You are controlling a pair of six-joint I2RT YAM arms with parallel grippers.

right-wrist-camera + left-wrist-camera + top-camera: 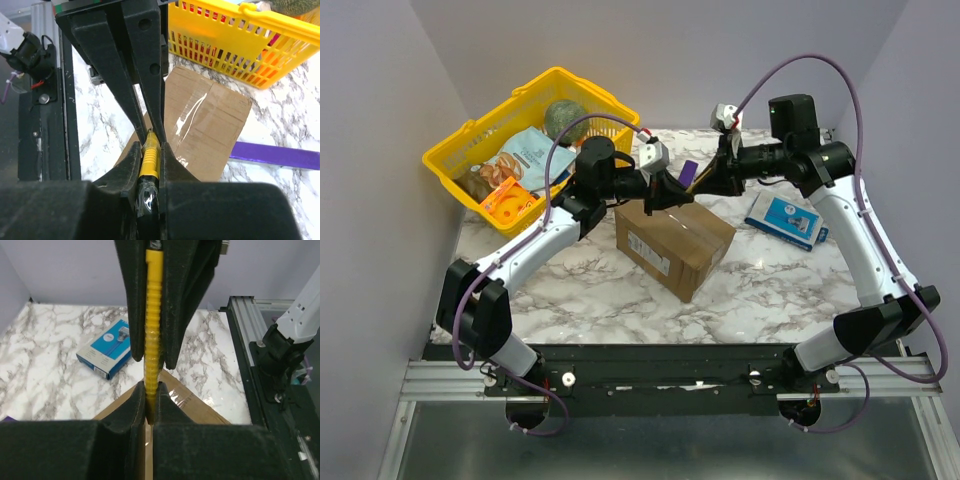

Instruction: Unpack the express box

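The express box (672,245) is a closed brown carton with a taped seam and a label on its near side, standing mid-table. It also shows below the fingers in the left wrist view (200,405) and the right wrist view (205,120). My left gripper (667,192) and right gripper (708,180) meet tip to tip well above the box. Both are shut on one slim yellow ribbed tool (152,315), whose black taped end (150,200) lies in the right jaws. The tool's tip hangs over the box top without touching it.
A yellow basket (470,150) with groceries stands at the back left. A slim purple box (280,155) lies behind the carton. A blue box (785,217) lies at the right, under the right arm.
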